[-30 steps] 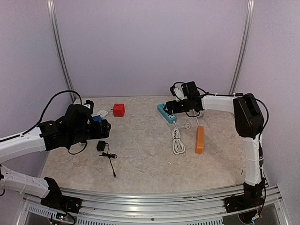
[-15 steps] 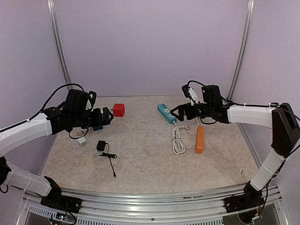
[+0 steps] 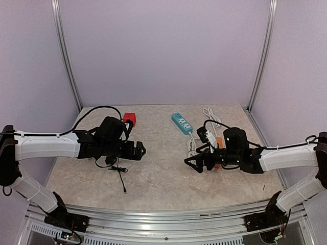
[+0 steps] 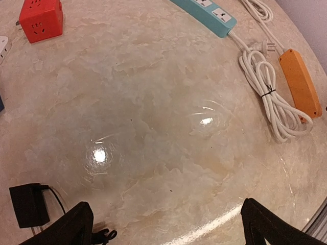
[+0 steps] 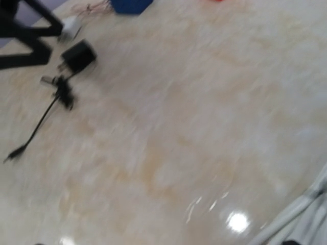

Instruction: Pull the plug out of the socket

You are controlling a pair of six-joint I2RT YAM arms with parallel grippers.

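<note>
Top view: the teal socket strip lies far-centre on the marbled worktop, long axis running far-left to near-right, cord end nearer. Lilac walls surround it. Since a second ago the left arm has swung inward and the right arm toward the near edge; the left jaws and right jaws are spread, empty.
Left wrist: a coiled white cord lies beside an orange strip.
Right wrist: blurred, with a black adapter at far left.

The worktop carried two power strips, one teal by the far edge and one orange toward the right edge. It also held one red cube socket toward the far left corner, one black adapter, and two white cords: one tied coil and one loose cord near the far right corner.
</note>
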